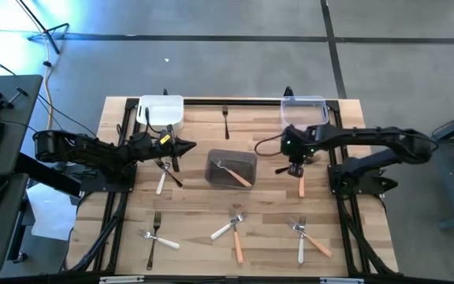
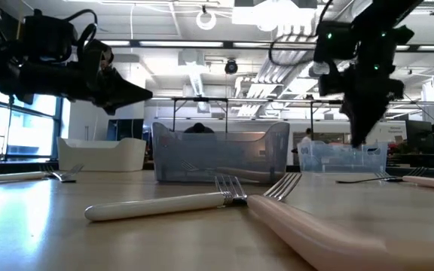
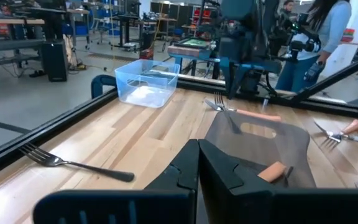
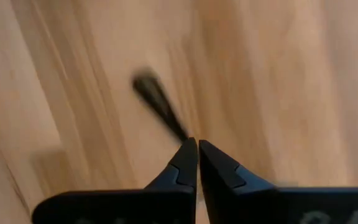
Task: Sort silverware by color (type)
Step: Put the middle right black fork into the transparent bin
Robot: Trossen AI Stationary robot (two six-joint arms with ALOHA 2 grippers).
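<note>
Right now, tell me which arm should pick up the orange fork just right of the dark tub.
Right. The right gripper hangs almost directly over that orange fork, while the left gripper sits on the far side of the dark tub from it.

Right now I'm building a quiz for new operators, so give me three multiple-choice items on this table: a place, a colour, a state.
1. What lies between the white tub and the clear tub?
A) a black-handled fork
B) an orange-handled fork
C) a spoon

2. What colour is the handle of the fork in the grey tub?
A) white
B) black
C) orange

3. How are the left gripper fingers?
A) wide open
B) shut, empty
C) shut on a fork

Key: 1 A, it lies at the far edge. 2 C, its salmon handle crosses the tub. 3 B, the tips meet with nothing between.
</note>
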